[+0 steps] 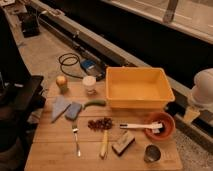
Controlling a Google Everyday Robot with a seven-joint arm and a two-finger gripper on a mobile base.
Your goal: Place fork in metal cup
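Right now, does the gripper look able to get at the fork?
Probably yes. The fork lies flat in the open on the table's front left, nothing over it. The gripper hangs by the table's right edge, so it must cross over the orange bowl first.

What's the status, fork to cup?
Gripper in view; white arm at right edge. Fork flat on table. Metal cup upright, near corner. Yellowish stick, block between.

Fork [76, 139] left of metal cup [152, 153], gripper [192, 114] rightmost
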